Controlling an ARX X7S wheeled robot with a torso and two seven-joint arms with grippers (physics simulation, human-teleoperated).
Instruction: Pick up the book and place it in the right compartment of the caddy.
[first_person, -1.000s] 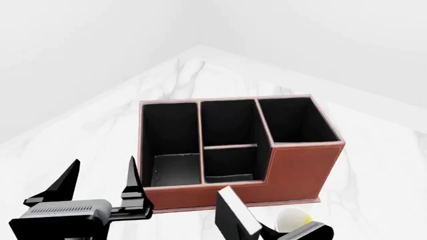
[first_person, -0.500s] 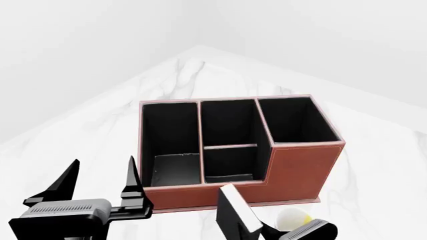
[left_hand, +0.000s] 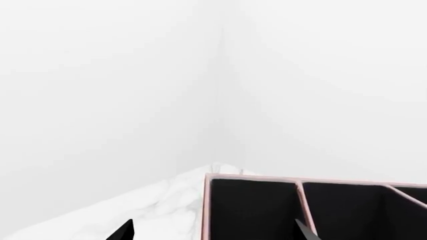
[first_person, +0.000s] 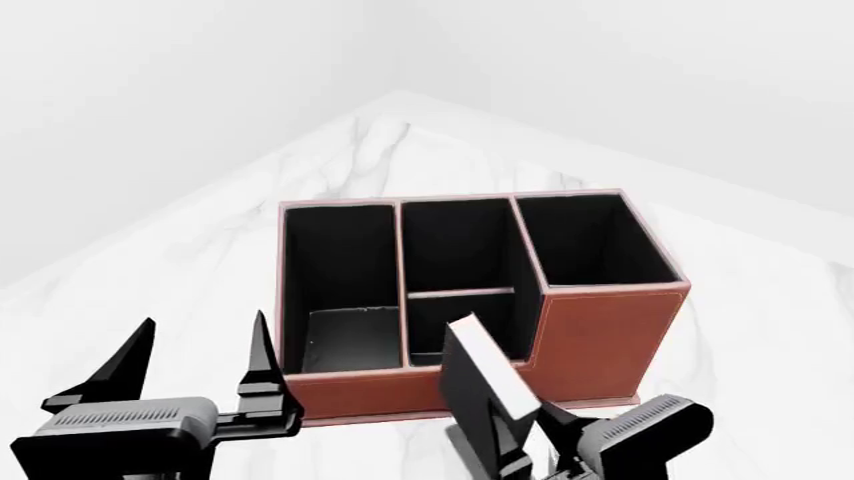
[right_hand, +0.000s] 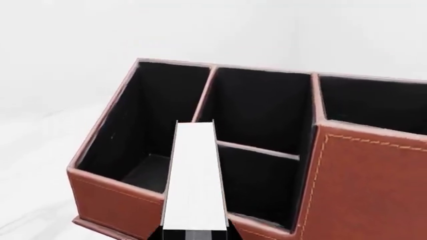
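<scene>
The reddish-brown caddy (first_person: 607, 330) stands mid-table with its three black-lined sections open upward. Its tall right compartment (first_person: 594, 240) is empty. My right gripper (first_person: 518, 455) is shut on the black book (first_person: 483, 385), held tilted in the air just in front of the caddy's low front wall. In the right wrist view the book's white page edges (right_hand: 193, 175) point at the wall between the left and middle sections of the caddy (right_hand: 360, 190), with the right compartment (right_hand: 377, 102) off to the side. My left gripper (first_person: 194, 365) is open and empty, front left of the caddy.
The marble table (first_person: 374, 150) narrows to a far corner against white walls. The left wrist view shows the caddy's back rim (left_hand: 300, 181) and my left gripper's fingertips (left_hand: 123, 231) spread apart. The mug is hidden.
My right gripper has risen and moved toward the caddy with the book, which now overlaps the caddy's front wall. The mug has gone out of sight behind the gripper. The left arm is still.
</scene>
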